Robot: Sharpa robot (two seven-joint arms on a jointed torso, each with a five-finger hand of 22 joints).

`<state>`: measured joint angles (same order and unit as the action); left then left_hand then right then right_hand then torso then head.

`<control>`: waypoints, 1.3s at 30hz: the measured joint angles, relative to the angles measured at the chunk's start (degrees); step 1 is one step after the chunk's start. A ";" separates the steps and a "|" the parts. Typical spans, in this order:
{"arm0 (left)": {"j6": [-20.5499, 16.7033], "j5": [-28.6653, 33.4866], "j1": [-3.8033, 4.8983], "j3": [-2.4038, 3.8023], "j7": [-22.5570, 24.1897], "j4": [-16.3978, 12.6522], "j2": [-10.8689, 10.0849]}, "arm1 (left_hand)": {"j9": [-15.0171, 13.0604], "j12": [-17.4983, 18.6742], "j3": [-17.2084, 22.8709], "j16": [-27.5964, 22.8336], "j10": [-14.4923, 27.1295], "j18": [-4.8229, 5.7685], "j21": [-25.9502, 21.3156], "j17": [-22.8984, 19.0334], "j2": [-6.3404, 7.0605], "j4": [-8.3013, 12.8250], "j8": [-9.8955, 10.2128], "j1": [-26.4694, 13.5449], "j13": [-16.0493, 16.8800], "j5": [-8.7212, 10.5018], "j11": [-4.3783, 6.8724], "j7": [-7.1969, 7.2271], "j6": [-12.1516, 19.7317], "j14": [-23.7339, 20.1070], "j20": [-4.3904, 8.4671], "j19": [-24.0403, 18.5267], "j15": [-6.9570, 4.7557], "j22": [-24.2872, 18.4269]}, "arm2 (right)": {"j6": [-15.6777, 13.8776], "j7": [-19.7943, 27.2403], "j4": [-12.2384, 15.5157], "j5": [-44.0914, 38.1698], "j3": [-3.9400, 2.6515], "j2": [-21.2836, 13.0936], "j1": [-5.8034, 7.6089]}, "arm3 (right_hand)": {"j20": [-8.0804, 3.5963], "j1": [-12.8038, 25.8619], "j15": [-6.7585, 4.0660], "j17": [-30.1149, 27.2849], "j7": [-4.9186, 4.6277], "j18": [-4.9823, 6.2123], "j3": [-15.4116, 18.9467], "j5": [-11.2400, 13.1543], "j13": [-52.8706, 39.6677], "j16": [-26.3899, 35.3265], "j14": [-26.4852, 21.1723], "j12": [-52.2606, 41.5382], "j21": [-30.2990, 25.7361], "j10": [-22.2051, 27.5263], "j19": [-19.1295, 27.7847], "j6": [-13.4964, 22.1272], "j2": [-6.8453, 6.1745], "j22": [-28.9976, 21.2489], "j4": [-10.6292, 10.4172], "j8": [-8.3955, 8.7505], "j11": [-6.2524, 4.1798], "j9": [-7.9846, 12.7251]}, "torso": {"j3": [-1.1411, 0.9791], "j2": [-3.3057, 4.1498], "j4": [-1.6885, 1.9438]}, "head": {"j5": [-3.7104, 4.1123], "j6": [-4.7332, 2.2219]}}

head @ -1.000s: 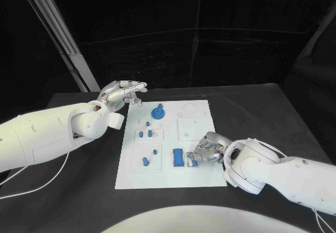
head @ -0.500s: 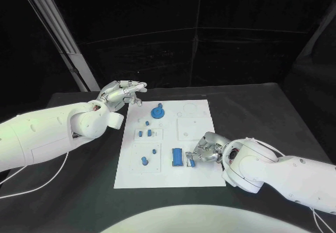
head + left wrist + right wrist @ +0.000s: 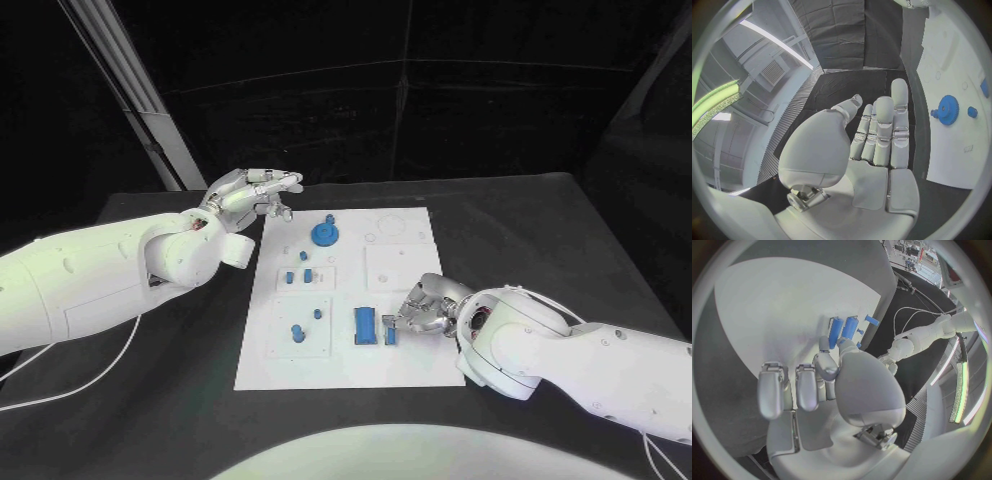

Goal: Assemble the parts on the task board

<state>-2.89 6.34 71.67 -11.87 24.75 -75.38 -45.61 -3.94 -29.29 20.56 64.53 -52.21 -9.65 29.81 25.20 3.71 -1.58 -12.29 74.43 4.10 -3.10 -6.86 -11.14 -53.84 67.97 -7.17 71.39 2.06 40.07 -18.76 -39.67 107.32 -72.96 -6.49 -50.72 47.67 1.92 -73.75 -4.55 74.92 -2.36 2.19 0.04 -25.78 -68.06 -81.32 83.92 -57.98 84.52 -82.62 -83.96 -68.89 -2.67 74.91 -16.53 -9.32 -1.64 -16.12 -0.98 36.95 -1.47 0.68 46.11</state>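
The white task board [image 3: 407, 268] lies mid-table. At its near right a blue block [image 3: 366, 325] lies flat with a narrow blue bar [image 3: 389, 332] right beside it. My right hand [image 3: 423, 307] is above the board there, thumb and one finger pinching the bar's [image 3: 848, 329] end, the other fingers [image 3: 772, 390] stretched out. A blue gear [image 3: 326, 233] sits at the board's far end, and several small blue parts [image 3: 299, 274] stand along the left column. My left hand [image 3: 255, 190] hovers open off the board's far left corner, beside the gear [image 3: 948, 109].
Black table [image 3: 534, 230] surrounds the board on all sides. A pale metal post [image 3: 144, 100] rises behind the table's far left corner, just beyond my left arm. The board's right column holds bare recessed plates [image 3: 392, 267].
The narrow blue bar has shifted slightly left and now lies straight beside the blue block. My right hand drew slightly away from the near edge. The left hand has not moved.
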 measured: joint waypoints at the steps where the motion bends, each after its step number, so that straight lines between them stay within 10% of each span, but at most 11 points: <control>1: 0.01 0.00 0.00 0.00 -0.02 0.00 0.00 | 0.00 0.00 0.00 0.00 0.00 0.00 0.00 0.00 0.00 0.00 0.00 0.00 0.00 0.00 0.00 0.00 0.00 0.00 0.00 0.00 0.00 0.00 | 0.00 0.00 0.00 -0.03 0.00 0.04 0.00 | 0.00 0.54 0.00 0.00 -0.15 0.00 0.33 0.65 0.02 0.00 0.00 0.31 0.00 0.00 0.00 0.15 0.01 0.00 -0.03 0.00 0.00 -0.05 | 0.00 0.00 0.01 | 0.01 -0.01; 15: 0.18 0.00 0.00 0.00 -0.17 -0.06 -0.07 | 0.00 0.00 0.00 0.00 0.00 0.00 0.00 0.01 0.00 0.00 0.00 0.00 0.00 0.00 0.00 0.00 0.00 0.00 0.00 0.00 0.00 0.01 | 0.01 0.06 0.09 -0.31 -0.02 0.19 0.01 | 0.00 7.03 0.01 0.00 -0.47 0.00 8.13 19.91 -0.21 0.66 0.01 1.25 -0.50 0.01 0.00 0.47 0.51 0.00 0.05 0.39 0.00 -0.99 | -0.01 0.07 0.04 | 0.04 0.01; 28: 0.29 0.00 0.00 0.00 -0.25 0.00 -0.18 | 0.00 0.00 0.00 0.00 0.00 0.01 0.00 0.01 0.00 0.00 0.00 0.00 0.00 0.00 0.00 0.00 0.00 0.00 0.00 0.00 0.00 0.01 | 0.67 1.75 1.39 -0.65 0.00 -2.38 0.00 | 0.30 1.57 0.04 -2.22 -1.68 0.05 9.42 19.13 1.94 3.50 0.03 6.33 -2.90 1.79 1.69 3.06 1.29 0.00 2.88 1.82 1.26 -1.36 | -0.08 -0.02 -0.03 | 0.10 -0.30; 31: 0.30 0.00 0.00 -0.01 -0.25 0.13 -0.29 | 0.00 0.00 0.00 0.00 0.00 0.00 0.00 -0.01 0.00 0.00 0.00 0.00 -0.03 0.00 0.00 0.00 0.00 0.00 0.00 0.00 0.00 -0.02 | 0.26 4.65 1.70 0.72 0.00 -3.65 0.00 | 0.98 1.11 1.13 -7.86 -2.80 1.49 10.49 19.22 8.03 8.36 0.04 16.22 -7.19 5.56 5.51 6.17 0.82 -0.56 2.28 3.36 2.16 -0.63 | -0.13 -0.11 -0.15 | 0.22 -0.76; 34: 0.29 0.06 -0.02 -0.05 -0.22 0.47 -0.34 | 0.00 -0.24 0.00 0.00 0.00 -0.01 -0.04 -0.51 0.00 0.00 0.00 0.00 -0.06 0.00 0.00 0.00 0.00 -0.26 0.00 0.00 -0.17 -0.13 | -0.58 10.26 1.32 4.49 0.00 -4.94 0.00 | 1.97 -0.46 2.20 -22.21 -3.91 4.89 11.05 18.10 16.17 21.73 -3.42 28.47 -18.56 11.04 14.26 8.23 1.26 -11.16 1.89 4.06 3.24 0.20 | -0.13 -0.32 -0.29 | 0.53 -1.30; 39: 0.18 1.58 -0.03 -0.08 -0.08 0.46 -0.45 | 0.00 -0.43 -0.91 -4.40 0.42 -0.01 -3.87 -3.57 0.00 -0.09 -0.52 0.00 -0.30 0.00 -0.42 -0.12 0.12 -5.35 -0.70 -3.86 0.29 -2.22 | -1.98 24.87 -3.05 17.14 -0.33 -5.82 0.05 | 3.13 -8.61 3.81 -40.27 -5.58 8.07 9.43 15.98 30.53 42.63 -8.55 43.34 -38.35 15.28 24.66 8.24 5.24 -29.37 3.68 4.92 4.70 1.50 | 0.02 -0.93 -0.59 | 0.93 -2.58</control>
<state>-2.71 7.92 71.64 -11.96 24.67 -74.93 -46.05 -3.94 -29.72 19.65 60.13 -51.79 -9.66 25.94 21.63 3.71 -1.67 -12.81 74.43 3.81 -3.10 -7.29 -11.26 -53.72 62.63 -7.87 67.53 2.35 37.86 -20.75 -14.80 104.27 -55.81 -6.82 -56.54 47.72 5.04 -82.35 -0.74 34.64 -7.93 10.27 9.47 -9.79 -37.53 -38.69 75.37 -14.64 46.18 -67.35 -59.29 -60.65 2.57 45.54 -12.85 -4.39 3.05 -14.61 -0.96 36.01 -2.06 1.61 43.53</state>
